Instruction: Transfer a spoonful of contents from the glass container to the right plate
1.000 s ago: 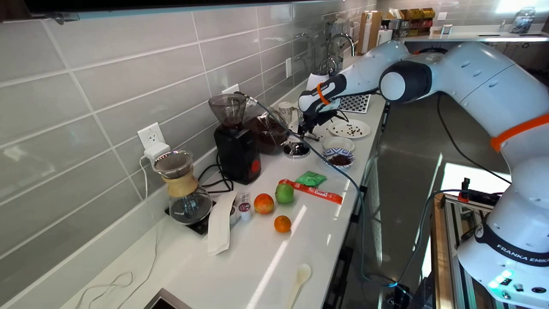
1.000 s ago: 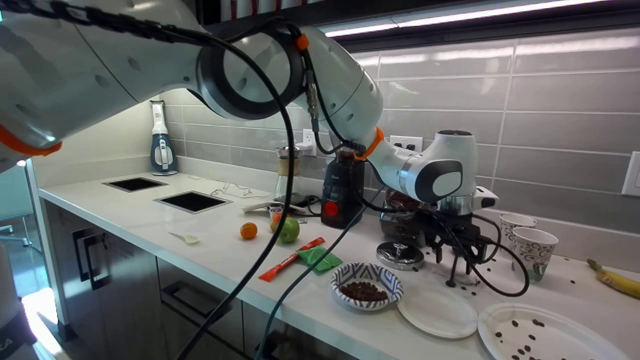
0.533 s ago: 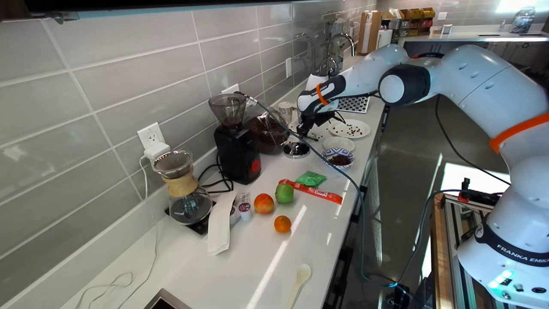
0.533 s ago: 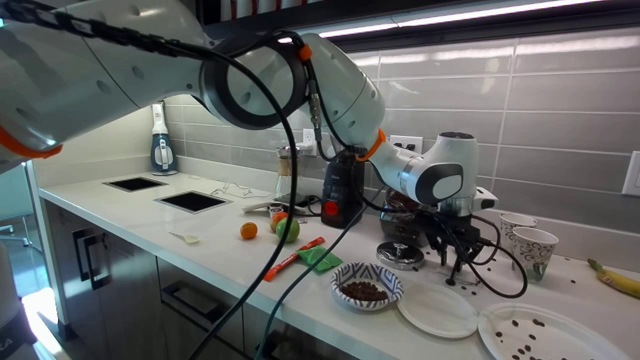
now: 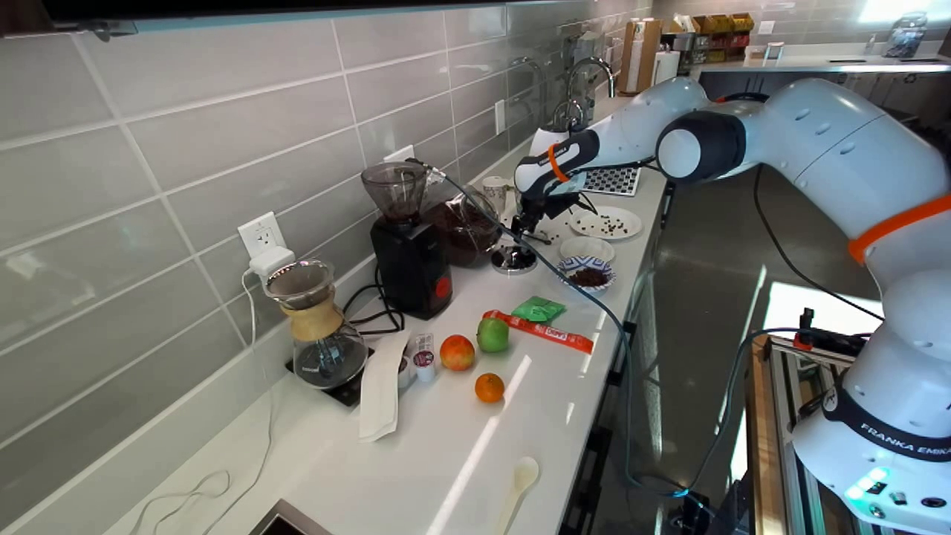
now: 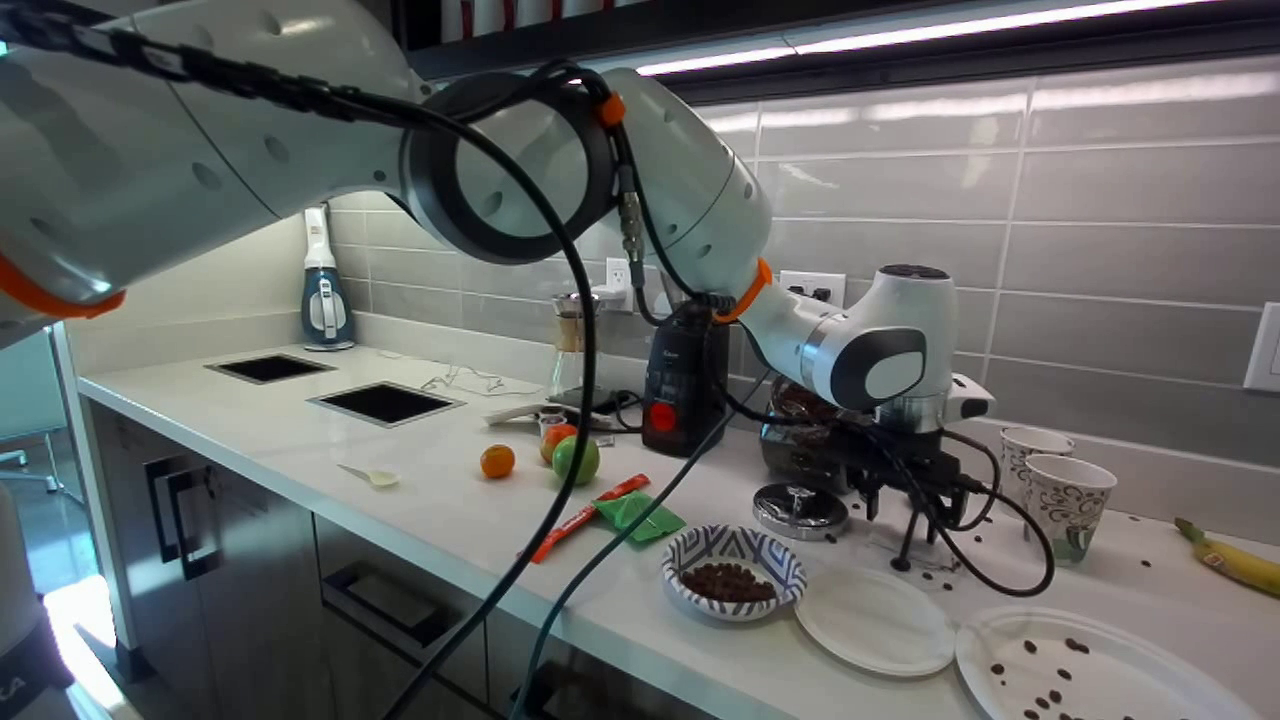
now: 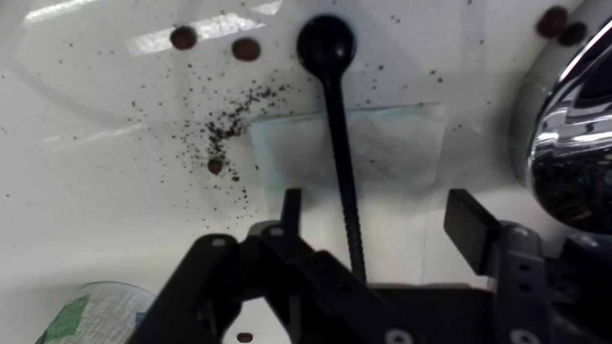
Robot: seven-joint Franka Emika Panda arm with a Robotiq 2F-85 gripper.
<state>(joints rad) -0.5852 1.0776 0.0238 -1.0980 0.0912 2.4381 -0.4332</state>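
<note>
A black spoon (image 7: 342, 148) lies on a pale folded napkin (image 7: 397, 148) in the wrist view. My gripper (image 7: 377, 212) is open and empty, a finger on each side of the spoon's handle; the handle's end is hidden. In an exterior view the gripper (image 6: 902, 522) is low over the counter, and the spoon's head (image 6: 901, 564) shows below it. The glass container (image 5: 462, 232), dark reddish-brown inside, stands by the wall; it is partly hidden behind the gripper (image 6: 795, 455). A small round plate (image 6: 870, 625) and, to its right, a larger plate (image 6: 1130, 690) with scattered beans lie in front.
A shiny metal lid (image 6: 800, 510) sits beside the gripper. A patterned bowl of beans (image 6: 735, 600), paper cups (image 6: 1068, 505), a banana (image 6: 1240, 562) and the black grinder (image 5: 412, 267) stand around. Loose beans and grounds (image 7: 224, 129) lie near the spoon. A cable crosses the counter.
The arm sank slightly between one second and half a second ago. The fingers are as far apart now as they were half a second ago. The spoon's head stays at about the same place.
</note>
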